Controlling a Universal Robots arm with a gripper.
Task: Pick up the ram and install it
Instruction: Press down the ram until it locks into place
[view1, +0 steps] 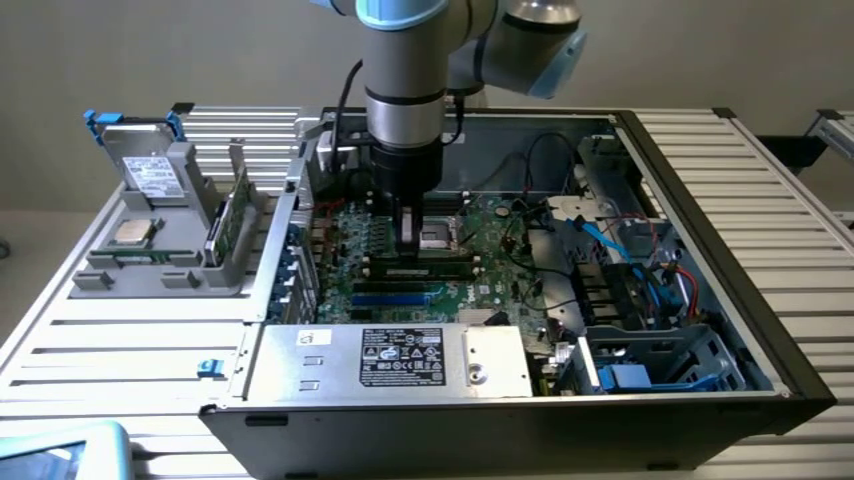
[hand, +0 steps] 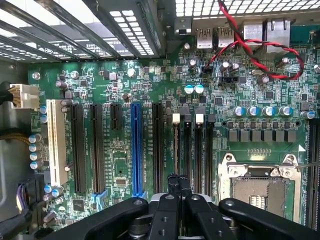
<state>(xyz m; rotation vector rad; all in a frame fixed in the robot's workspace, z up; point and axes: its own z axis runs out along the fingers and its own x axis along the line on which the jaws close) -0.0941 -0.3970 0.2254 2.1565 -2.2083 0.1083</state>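
The ram (view1: 427, 263) is a long thin green stick that stands on edge in a black slot of the motherboard (view1: 514, 245), inside the open computer case. In the wrist view the ram (hand: 176, 150) is seen edge-on between white latches. My gripper (view1: 410, 243) hangs straight down over the ram's middle with its black fingers shut and nothing between them. The gripper (hand: 178, 184) has its tips right at the ram's top edge; whether they touch it I cannot tell. The empty processor socket (hand: 260, 187) lies just beside the slots.
A grey holder (view1: 134, 275) at the exterior view's left carries a broader green card (view1: 230, 220), a small silver chip (view1: 130, 232) and a drive (view1: 150, 172). The power supply box (view1: 387, 358) closes the case's near side. Red and black wires (hand: 260, 55) loop over the board.
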